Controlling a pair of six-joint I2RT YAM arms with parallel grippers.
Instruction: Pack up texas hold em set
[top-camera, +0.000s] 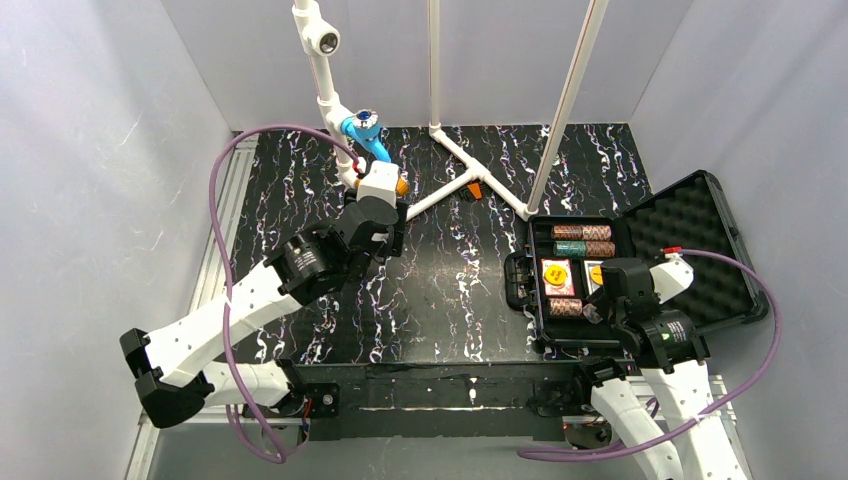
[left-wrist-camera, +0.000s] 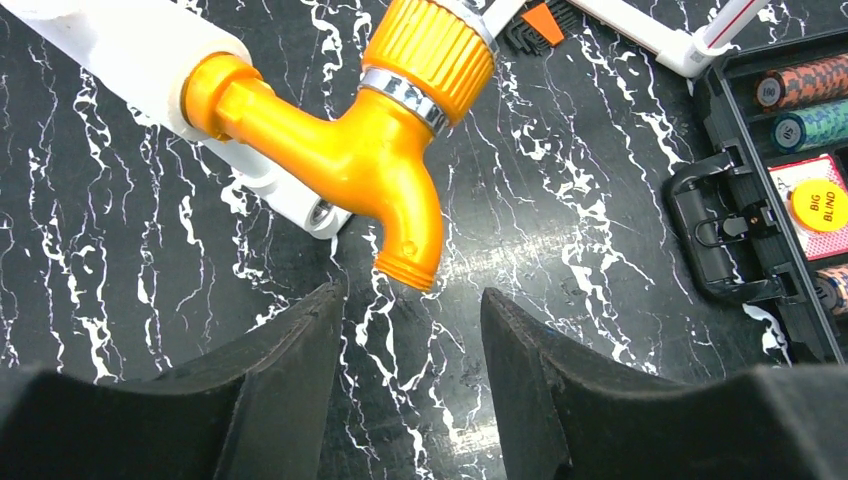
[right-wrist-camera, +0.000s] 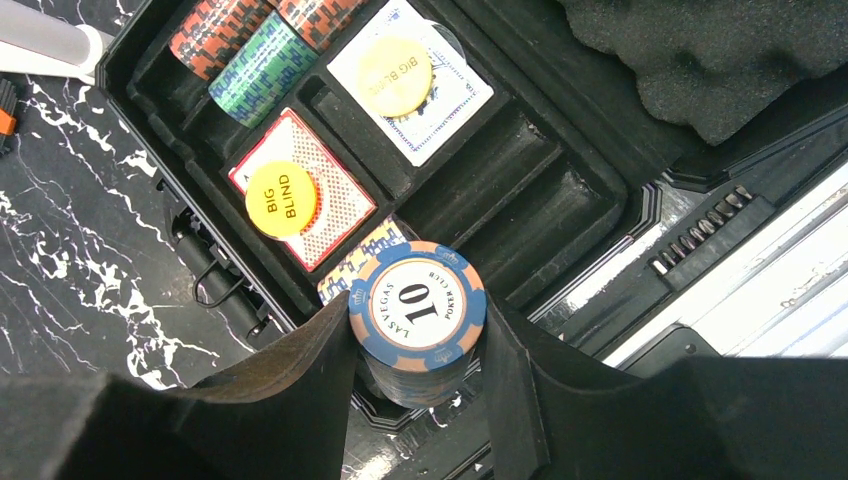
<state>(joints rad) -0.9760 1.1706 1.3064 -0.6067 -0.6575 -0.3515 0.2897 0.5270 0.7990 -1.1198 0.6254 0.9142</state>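
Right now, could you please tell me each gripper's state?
Left gripper: open, empty.
Right gripper: closed on a blue-and-orange poker chip stack.

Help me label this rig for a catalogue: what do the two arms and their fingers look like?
The left arm and right arm are white links joined by black joints, each trailing a purple cable. The left fingers and right fingers are matte black wedges that taper toward their tips.
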